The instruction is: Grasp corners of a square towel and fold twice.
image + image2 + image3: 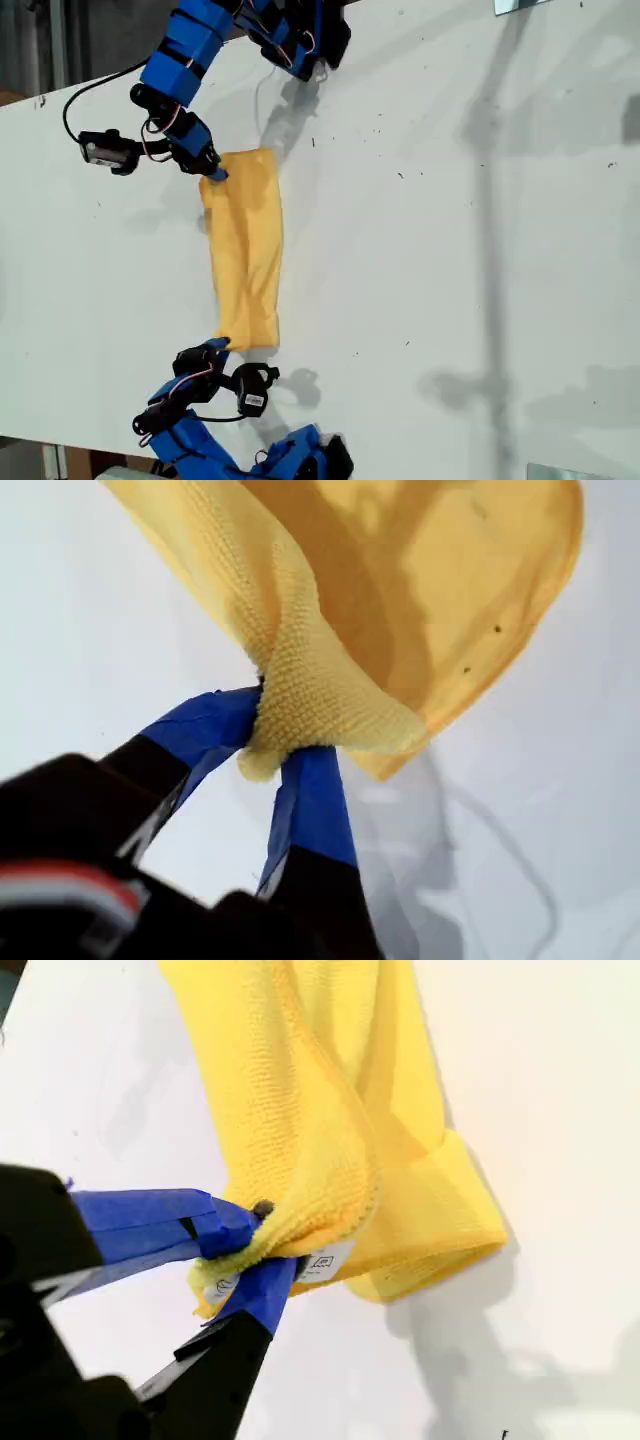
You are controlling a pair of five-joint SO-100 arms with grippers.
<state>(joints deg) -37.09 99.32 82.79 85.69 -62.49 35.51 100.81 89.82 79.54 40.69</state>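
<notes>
Blue-taped fingers [310, 800] of my first gripper [270, 745] are pressed onto a bunched corner of the yellow-orange towel [245, 250], lifting it off the white table [450, 250]. Likewise my second gripper [255, 1245] pinches another corner, the one with the small white tag [325, 1262]. In the exterior view the towel lies folded into a long strip stretched between both grippers, towards that view's left.

Unreadable symbols on the towel's white tag [325, 1262].
</notes>
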